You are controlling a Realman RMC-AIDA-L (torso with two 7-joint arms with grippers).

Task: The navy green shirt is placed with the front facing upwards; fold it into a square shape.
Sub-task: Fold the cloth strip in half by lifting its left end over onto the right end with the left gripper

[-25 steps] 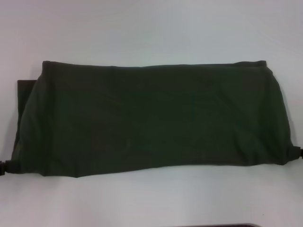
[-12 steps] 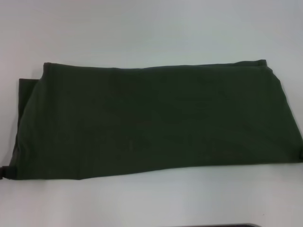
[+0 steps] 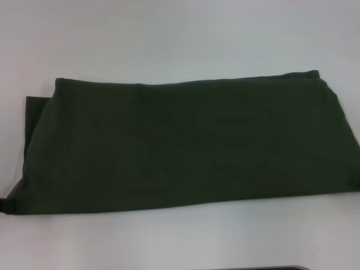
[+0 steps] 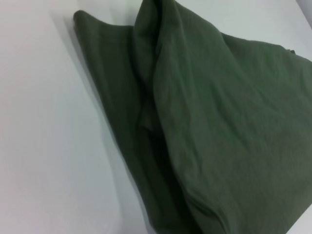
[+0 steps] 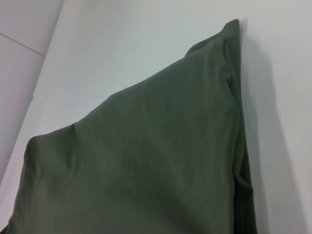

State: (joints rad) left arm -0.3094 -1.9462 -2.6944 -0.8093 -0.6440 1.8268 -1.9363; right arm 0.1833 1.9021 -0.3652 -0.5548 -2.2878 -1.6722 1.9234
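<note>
The navy green shirt (image 3: pixel 185 143) lies across the white table (image 3: pixel 169 34) as a long flat band with plain green cloth on top; no lettering or collar shows. A sliver of my left gripper (image 3: pixel 3 205) sits at the picture's left edge, right at the shirt's near left corner. My right gripper is outside the head view, past the shirt's near right corner. In the left wrist view the shirt (image 4: pixel 219 122) rises in a soft fold close to the camera. The right wrist view shows the shirt (image 5: pixel 146 165) drawn taut to a far corner.
White tabletop surrounds the shirt on the far and near sides. A thin dark strip (image 3: pixel 259 268) shows at the bottom edge of the head view. A table edge (image 5: pixel 29 48) shows in the right wrist view.
Both grippers have slid outward along the near edge: the right one has left the picture and only a sliver of the left remains. The shirt's near edge has straightened and its right end has spread wider.
</note>
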